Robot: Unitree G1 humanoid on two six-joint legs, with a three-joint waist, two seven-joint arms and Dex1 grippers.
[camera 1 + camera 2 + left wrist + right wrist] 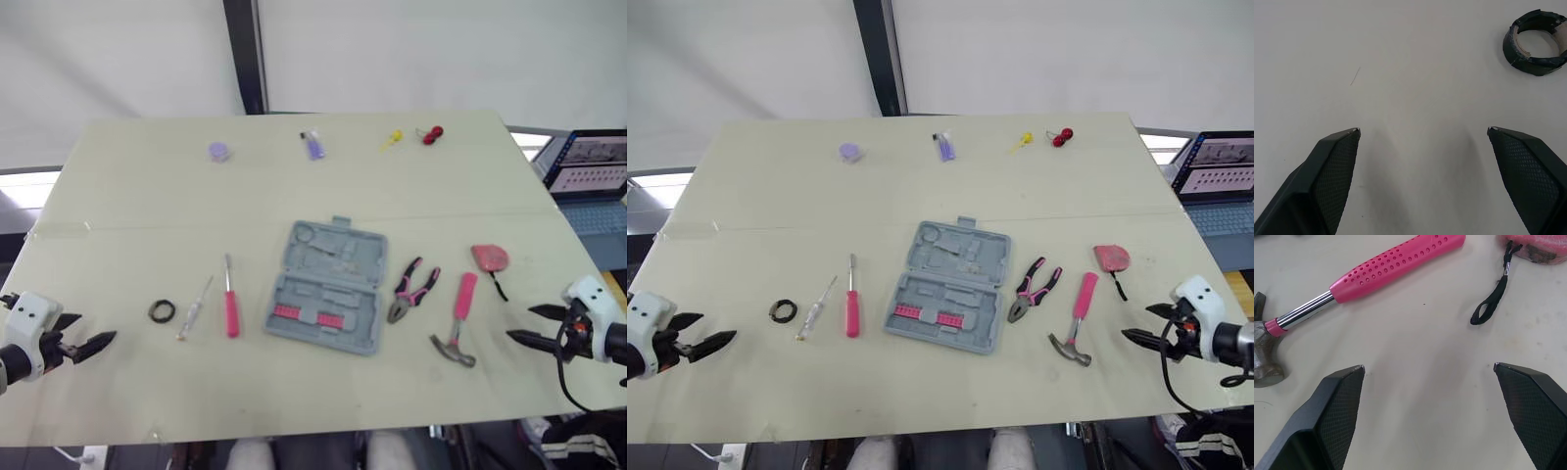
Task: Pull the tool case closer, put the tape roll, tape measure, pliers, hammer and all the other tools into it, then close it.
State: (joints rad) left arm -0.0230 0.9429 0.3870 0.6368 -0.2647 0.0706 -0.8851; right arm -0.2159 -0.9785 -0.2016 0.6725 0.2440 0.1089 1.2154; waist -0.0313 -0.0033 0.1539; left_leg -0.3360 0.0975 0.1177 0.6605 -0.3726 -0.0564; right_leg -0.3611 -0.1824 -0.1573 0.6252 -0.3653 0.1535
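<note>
Left gripper [1423,129]: fingers spread wide, empty, low over the pale table [118,196]. Just past the tips, a small black tape roll [1533,64]. Right gripper [1429,366]: also wide, empty. Past its tips lie a pink-handled steel hammer [1396,267] and a pink tape measure [1537,247]. Between the grippers and well apart from both, the grey plastic tool case [328,287] lies open and flat, likely not yet pulled in. Tools flank it, probably so each arm takes its own side.

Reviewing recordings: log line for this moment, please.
tool case open; hammer, pliers, tape roll on table; left gripper open; right gripper open
</note>
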